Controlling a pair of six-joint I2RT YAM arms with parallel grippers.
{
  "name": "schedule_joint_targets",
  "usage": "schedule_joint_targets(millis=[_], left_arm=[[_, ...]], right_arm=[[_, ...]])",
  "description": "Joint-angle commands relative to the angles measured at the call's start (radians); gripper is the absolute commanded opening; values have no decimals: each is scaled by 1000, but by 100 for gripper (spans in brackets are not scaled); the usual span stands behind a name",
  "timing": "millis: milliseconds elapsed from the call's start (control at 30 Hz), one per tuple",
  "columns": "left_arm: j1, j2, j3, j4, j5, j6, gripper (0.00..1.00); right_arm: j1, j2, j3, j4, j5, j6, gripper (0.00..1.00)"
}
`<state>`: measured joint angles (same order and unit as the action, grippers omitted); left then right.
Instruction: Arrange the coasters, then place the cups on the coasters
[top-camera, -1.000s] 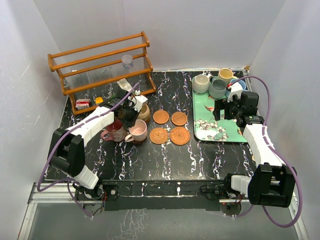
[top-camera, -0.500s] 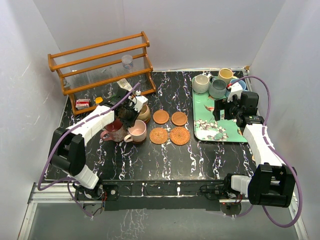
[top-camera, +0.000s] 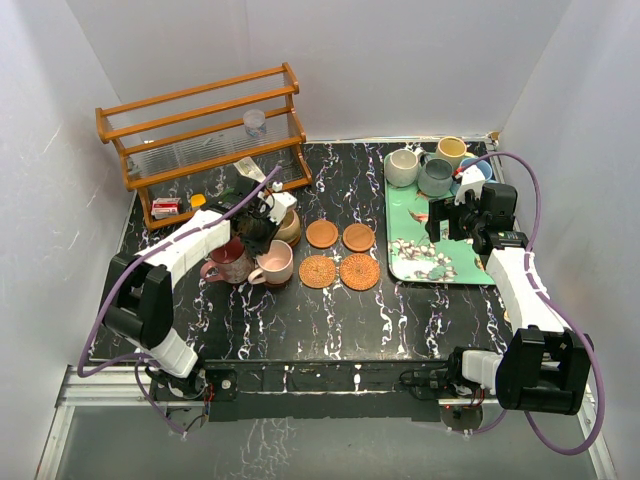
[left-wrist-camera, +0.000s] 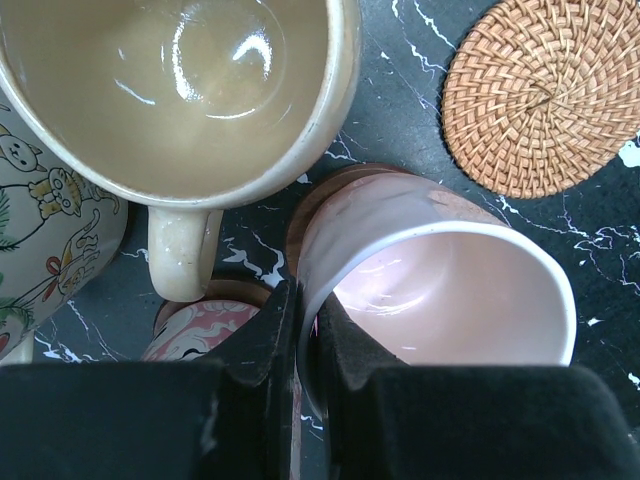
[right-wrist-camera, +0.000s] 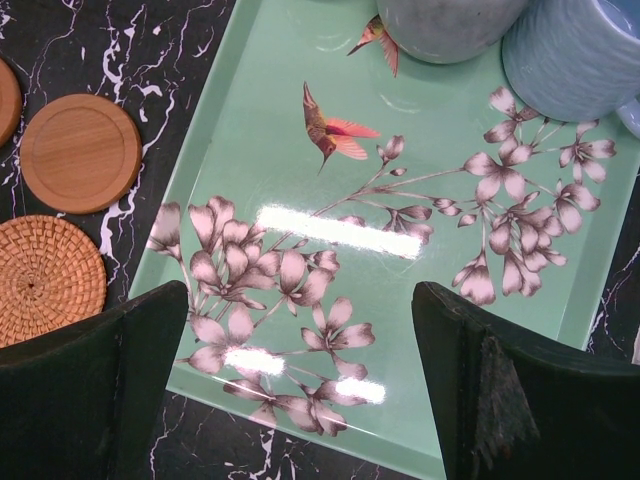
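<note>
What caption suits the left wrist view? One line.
Left gripper pinches rim of pink mug on a wood coaster, beside tan mug and wicker coaster.

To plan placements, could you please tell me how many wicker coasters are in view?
2: left wicker coaster and right wicker coaster, side by side in the middle, both bare; mugs might hide more.

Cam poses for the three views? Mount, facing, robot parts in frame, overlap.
Top external: above and behind the robot, looking down on the table; left arm and right arm show.
Left wrist: on the left arm, facing down at the pink mug and tan mug; left gripper pinches the pink rim.
Right wrist: facing down over the green tray; open right gripper at the bottom edge.
Shared: top and right wrist both show the tray.
</note>
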<state>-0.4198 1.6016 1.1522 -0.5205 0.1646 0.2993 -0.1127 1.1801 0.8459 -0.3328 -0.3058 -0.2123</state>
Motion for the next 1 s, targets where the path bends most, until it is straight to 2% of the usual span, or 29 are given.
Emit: schedule_joint_targets(millis=[0,300,800,967], left_arm=[[9,-7,33,-1,15,7,0],[9,-9,18,1,0,17,0],[10,-35,50,-31,-4,21,29],[9,-65,101,-53,2,17,34]], right_arm=[[-7,0,18,37,0,-17,94],[-6,2,19,37,1,-18,95],[-7,3,19,37,-4,-15,97],[-6,0,24,40,-6,-11,97]])
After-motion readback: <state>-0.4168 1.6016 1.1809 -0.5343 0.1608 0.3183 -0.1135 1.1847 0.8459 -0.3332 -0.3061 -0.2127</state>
